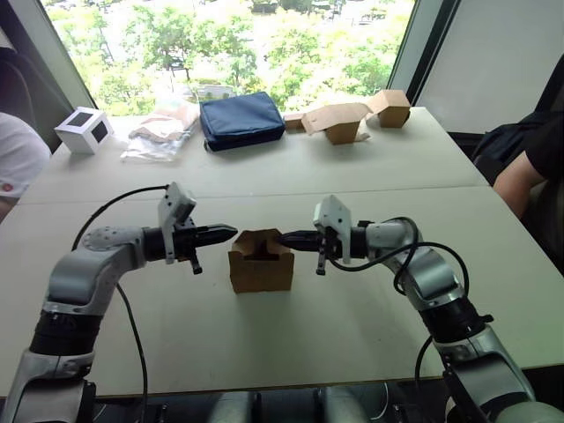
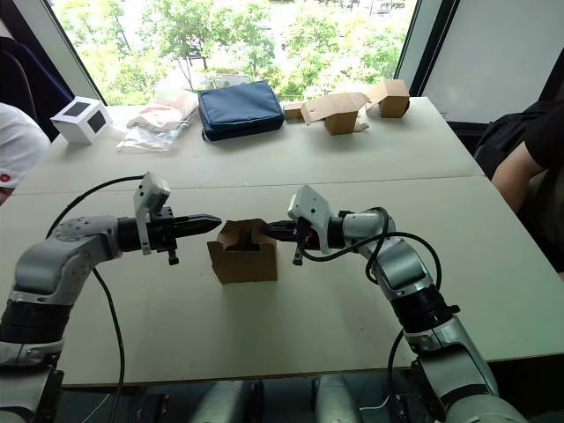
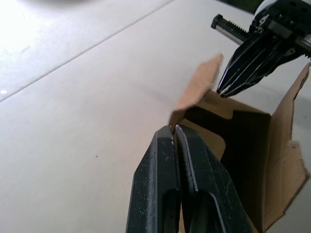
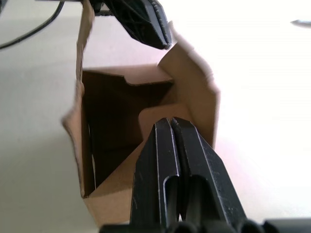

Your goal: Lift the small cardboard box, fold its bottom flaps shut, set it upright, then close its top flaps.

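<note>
Small cardboard box (image 1: 261,261) upright on tabletop (image 1: 352,317), between both grippers, top flaps (image 3: 197,94) open. Left gripper (image 1: 231,231) fingers closed, tips at left flap edge. Right gripper (image 1: 284,238) fingers closed, tips over right rim.

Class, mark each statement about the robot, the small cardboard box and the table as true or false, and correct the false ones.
1. The small cardboard box stands on the table between the two grippers. True.
2. The top flaps are folded shut. False: they stand open, showing the hollow inside.
3. The left gripper has its fingers shut. True.
4. The right gripper is spread wide open. False: its fingers are shut together.
5. The dark blue pouch lies inside the box. False: it lies at the table's far side.
</note>
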